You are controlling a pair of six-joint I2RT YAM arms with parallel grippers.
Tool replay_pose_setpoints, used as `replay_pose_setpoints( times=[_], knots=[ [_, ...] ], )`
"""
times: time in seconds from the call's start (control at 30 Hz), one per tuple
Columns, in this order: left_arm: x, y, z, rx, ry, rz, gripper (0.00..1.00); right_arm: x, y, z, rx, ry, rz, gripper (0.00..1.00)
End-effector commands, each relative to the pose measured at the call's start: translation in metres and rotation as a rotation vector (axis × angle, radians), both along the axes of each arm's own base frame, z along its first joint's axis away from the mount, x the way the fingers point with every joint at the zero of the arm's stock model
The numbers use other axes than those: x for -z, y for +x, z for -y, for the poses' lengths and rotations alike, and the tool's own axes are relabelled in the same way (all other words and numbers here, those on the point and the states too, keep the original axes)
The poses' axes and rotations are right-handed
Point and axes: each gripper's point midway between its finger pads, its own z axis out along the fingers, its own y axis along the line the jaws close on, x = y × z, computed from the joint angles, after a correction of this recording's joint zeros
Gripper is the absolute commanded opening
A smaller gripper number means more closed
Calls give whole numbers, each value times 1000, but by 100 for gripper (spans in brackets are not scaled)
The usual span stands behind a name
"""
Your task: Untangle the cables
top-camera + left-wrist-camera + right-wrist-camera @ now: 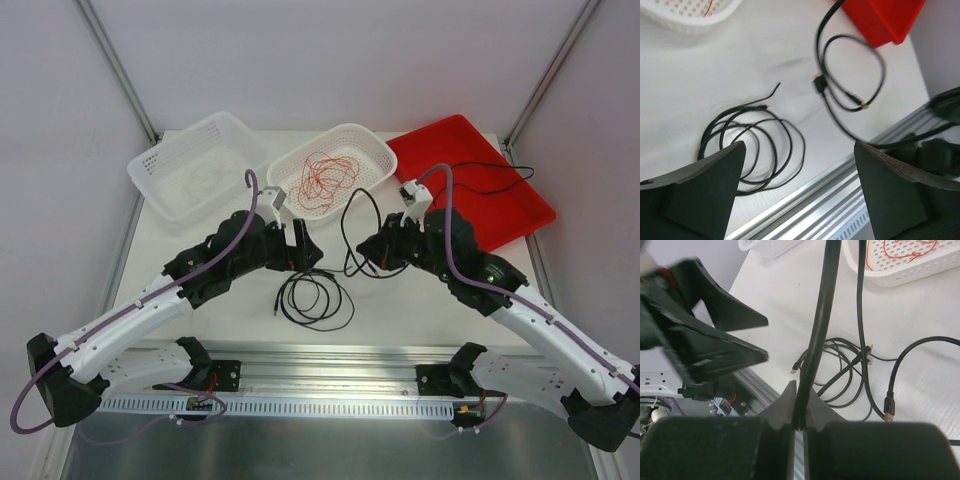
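A coiled black cable (316, 298) is lying on the table (200, 320) nearest the arm bases, just in front of the left gripper (800, 150). That gripper's fingers are being held spread, with nothing between them. A second black cable (822, 315) is being pinched by the pressed-together fingers of the right gripper (800, 407), and its ends are hanging over the white table. Farther back, two white baskets are standing: the left basket (160, 175) and the middle basket (375, 150), in which one tangle of orange wire (328, 178) is being held.
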Motion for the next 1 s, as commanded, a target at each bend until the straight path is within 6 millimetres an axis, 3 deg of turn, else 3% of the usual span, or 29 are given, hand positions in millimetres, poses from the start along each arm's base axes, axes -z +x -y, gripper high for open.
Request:
replay_pose_setpoints(
  times=[0.0,0.13,0.3,0.5,0.73,0.83,0.87,0.97],
  knots=[
    [19,5,-8,-47,19,23,90,-29,8,11,50,-3,35,1],
    [45,14,-22,-127,56,-24,92,-47,16,32,83,-74,85,1],
    [76,20,-32,-135,-4,-233,98,-63,34,67,169,-190,124,1],
    [81,37,-69,-171,33,-312,99,-75,66,122,321,-290,155,1],
    [73,59,-127,-220,186,-244,99,-77,133,199,579,-319,157,1],
    [82,63,-145,-249,266,-212,99,-71,170,222,640,-324,181,1],
    [86,65,-152,-271,299,-204,99,-59,185,227,644,-332,158,1],
    [102,65,-157,-283,325,-206,99,-55,217,244,675,-329,180,1]
  ],
)
